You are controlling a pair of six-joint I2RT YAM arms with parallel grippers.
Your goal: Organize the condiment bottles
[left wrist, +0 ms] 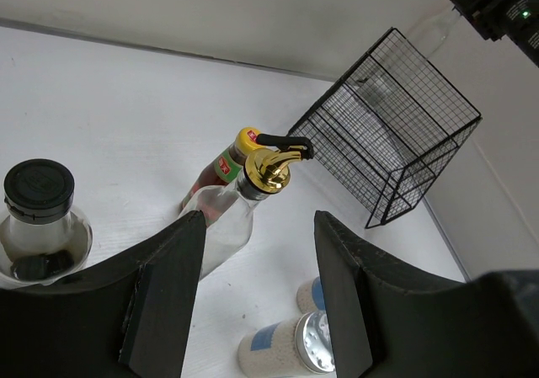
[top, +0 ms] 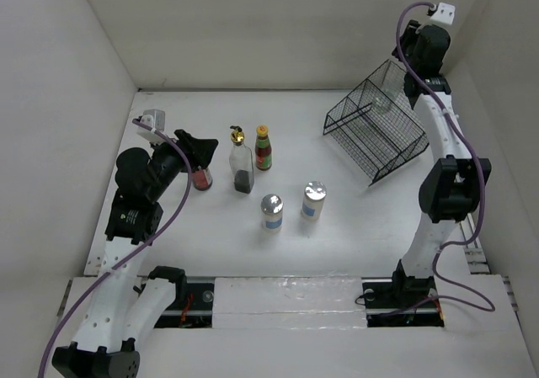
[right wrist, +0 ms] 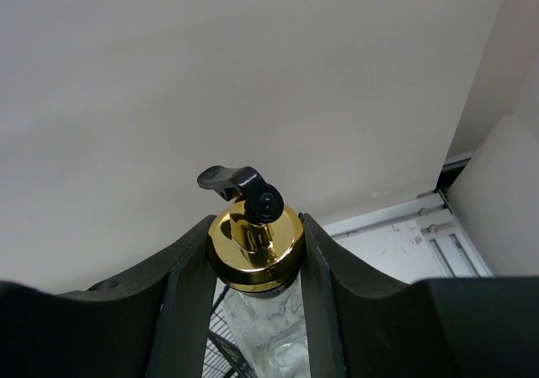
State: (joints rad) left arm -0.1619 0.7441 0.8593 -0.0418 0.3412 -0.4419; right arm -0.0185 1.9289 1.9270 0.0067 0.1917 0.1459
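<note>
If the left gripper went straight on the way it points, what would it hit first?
Most likely the gold-spouted cruet, centred between the open fingers of the left gripper in its wrist view; the jar sits off-line. Depth unclear.

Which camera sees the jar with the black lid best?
The left wrist view: the jar stands close, lid and glass clear. In the top view the left hand hides its top. The right wrist view misses it.

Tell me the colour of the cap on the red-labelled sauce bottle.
Yellow; the sauce bottle shows it best in the top external view.
</note>
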